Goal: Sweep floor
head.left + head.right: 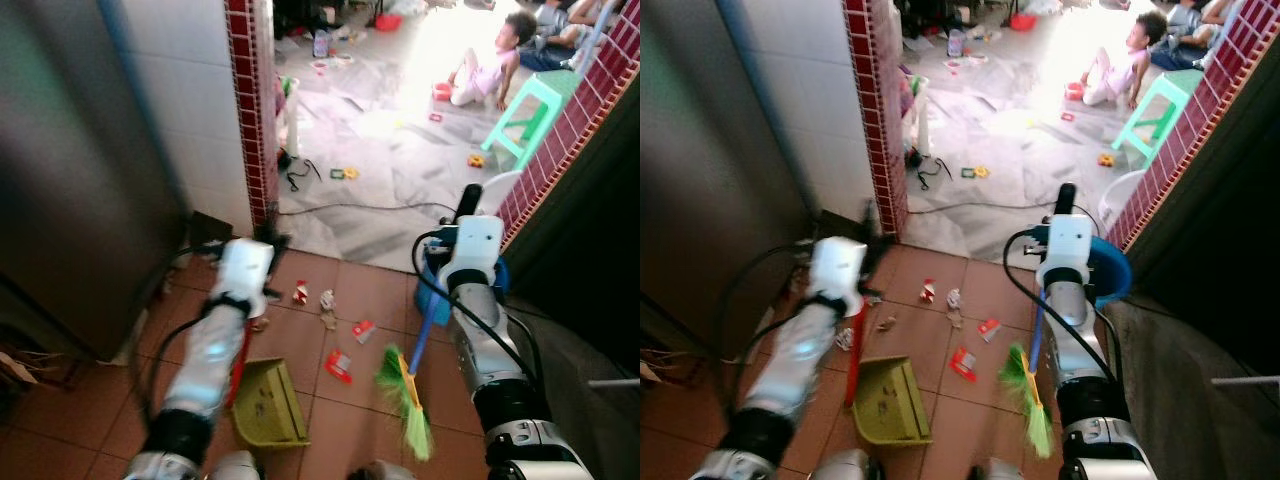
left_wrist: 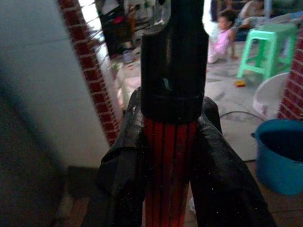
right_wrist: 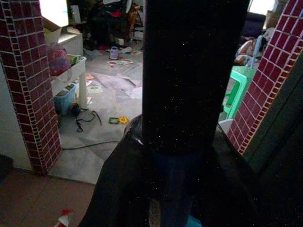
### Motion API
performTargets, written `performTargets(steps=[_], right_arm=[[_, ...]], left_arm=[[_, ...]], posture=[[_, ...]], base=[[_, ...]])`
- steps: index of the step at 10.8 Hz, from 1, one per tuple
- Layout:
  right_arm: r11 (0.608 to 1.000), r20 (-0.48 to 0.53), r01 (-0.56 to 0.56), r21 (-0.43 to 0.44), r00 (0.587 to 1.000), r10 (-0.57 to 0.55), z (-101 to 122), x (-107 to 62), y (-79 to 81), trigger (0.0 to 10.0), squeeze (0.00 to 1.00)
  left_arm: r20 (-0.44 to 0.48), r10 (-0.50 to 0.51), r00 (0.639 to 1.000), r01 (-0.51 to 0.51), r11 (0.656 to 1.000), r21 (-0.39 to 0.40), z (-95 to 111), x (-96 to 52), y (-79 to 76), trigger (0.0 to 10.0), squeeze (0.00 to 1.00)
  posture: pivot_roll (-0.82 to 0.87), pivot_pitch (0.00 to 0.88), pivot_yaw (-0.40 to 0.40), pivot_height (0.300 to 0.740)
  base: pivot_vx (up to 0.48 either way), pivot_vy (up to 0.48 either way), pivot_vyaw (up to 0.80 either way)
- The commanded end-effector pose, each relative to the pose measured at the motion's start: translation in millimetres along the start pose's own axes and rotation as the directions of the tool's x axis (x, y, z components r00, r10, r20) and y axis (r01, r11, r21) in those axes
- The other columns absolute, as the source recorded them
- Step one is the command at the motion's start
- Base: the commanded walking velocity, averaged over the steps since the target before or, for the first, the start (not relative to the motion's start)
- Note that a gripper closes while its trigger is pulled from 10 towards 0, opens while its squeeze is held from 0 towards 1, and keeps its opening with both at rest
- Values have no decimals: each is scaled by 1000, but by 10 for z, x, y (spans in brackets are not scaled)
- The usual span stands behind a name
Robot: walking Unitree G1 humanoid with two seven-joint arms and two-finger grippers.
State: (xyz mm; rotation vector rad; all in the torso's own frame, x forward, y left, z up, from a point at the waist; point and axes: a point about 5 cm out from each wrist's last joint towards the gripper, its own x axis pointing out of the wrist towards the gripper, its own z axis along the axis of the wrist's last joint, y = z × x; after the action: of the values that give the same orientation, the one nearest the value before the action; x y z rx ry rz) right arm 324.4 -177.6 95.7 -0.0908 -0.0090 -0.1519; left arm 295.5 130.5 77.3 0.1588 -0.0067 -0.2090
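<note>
Here, the left gripper is seen with its two black fingers closed tightly on the red ribbed handle of the dustpan, a black cap sitting on the handle just above the grasp. The olive-green dustpan is set on the terracotta floor below the left arm, its open mouth turned toward the litter. The right gripper is likewise clamped on the blue shaft of the broom, the thick black upper end of the shaft being seen directly beyond the fingers. The green and yellow bristles of the broom are held just to the right of the dustpan, near the floor; whether they touch the tiles cannot be told. Scraps of litter, red and white, are scattered on the tiles between and ahead of the two tools. A blue bucket is placed beside the right arm at the foot of a red brick wall. Beyond a brick pillar, a pale marble floor strewn with small toys is lit brightly, and a green stool and a seated child are seen there.
</note>
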Motion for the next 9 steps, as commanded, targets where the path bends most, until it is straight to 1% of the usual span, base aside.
performTargets(steps=[1, 2, 3, 4, 5, 6, 7, 8, 9], right_arm=[[1000, -29, 19, 11, 999, -19, -64, -30, -47, 10000, 0], [1000, -32, 15, 14, 999, -15, -73, -46, -25, 10000, 0], [1000, -35, -3, 12, 999, 3, -97, -77, 32, 10000, 0], [1000, -56, -20, 11, 998, 20, -149, -64, 73, 10000, 0], [999, -40, -43, 14, 998, 43, -82, -8, 123, 10000, 0], [998, 2, -67, 13, 998, 67, 31, 29, 155, 10000, 0], [997, 16, -72, 2, 997, 72, 67, 49, 180, 10000, 0], [999, -19, -38, 10, 999, 38, 0, 34, 179, 10000, 0], [997, 4, -73, 17, 997, 73, 48, -13, 253, 10000, 0]], left_arm=[[58, 28, 998, -26, 999, -33, 114, 30, 67, 10000, 0], [52, 44, 998, -43, 999, -18, 97, 10, 91, 10000, 0], [39, 30, 999, -30, 1000, -5, 58, -26, 56, 10000, 0], [17, 27, 999, -27, 999, -21, -3, -33, 19, 10000, 0], [38, 14, 999, -12, 999, -35, 69, 21, -8, 10000, 0], [70, -9, 998, 12, 999, -43, 178, 64, -25, 10000, 0], [92, -39, 995, 42, 999, -28, 251, 85, -56, 10000, 0], [84, -43, 996, 45, 999, -14, 236, 57, -69, 10000, 0], [93, -67, 993, 69, 997, -18, 290, -10, -86, 10000, 0]], posture=[[-6, 17, -37, 740], [-6, 17, -38, 740], [-10, 0, -37, 740], [-12, 0, -36, 740], [-9, 0, -38, 740], [2, 0, -54, 740], [14, 0, -48, 740], [22, 0, -54, 740], [29, 28, -48, 740]], base=[[0, 0, -700], [0, 0, 0], [0, 0, 0], [0, 0, 0], [0, 0, 0], [0, 0, 0], [0, 0, 0], [0, 0, 0], [0, 0, 0]])
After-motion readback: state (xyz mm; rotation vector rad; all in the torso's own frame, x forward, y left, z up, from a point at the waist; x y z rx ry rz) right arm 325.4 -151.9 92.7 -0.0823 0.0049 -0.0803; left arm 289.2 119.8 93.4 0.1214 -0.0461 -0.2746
